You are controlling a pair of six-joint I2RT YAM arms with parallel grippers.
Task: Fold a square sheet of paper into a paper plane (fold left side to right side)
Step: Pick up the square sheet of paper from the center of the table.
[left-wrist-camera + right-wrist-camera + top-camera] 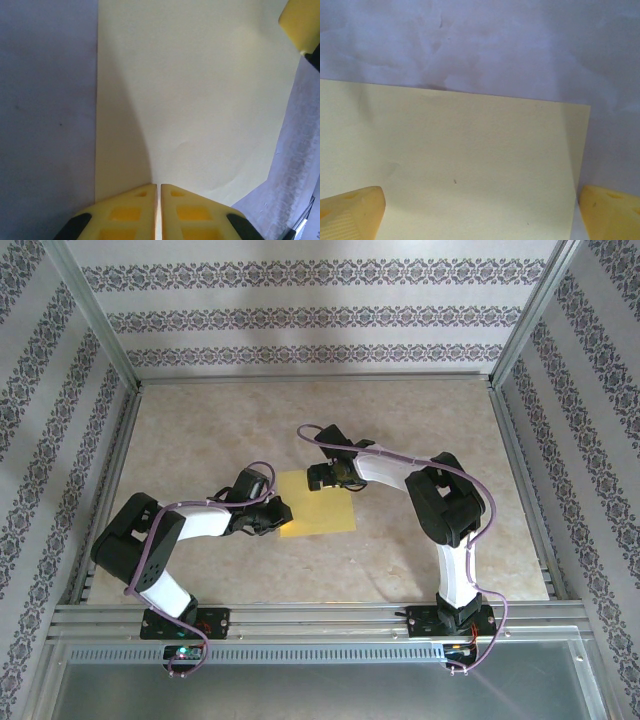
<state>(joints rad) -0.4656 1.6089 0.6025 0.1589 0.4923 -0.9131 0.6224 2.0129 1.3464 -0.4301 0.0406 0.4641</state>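
1. The square sheet of paper (322, 508) is lying near the middle of the marbled table (430, 420), between the two arms. It is plain pale yellow with straight edges, and it is sitting slightly turned against the table's sides.
2. In the left wrist view the sheet (200, 100) is showing a soft curved shadow that is running down towards the fingers.
3. The left gripper (279, 517) is resting at the sheet's left edge, towards the near corner. Its yellow fingers (125, 215) are standing closed to a thin slit, and the paper's edge is running to the outer side of one of them.
4. The right gripper (327, 478) is hanging over the sheet's far edge with its jaws spread wide and gripping nothing. One fingertip (350, 212) is hovering over the paper (470, 150), and the other is sitting just beyond its side edge.
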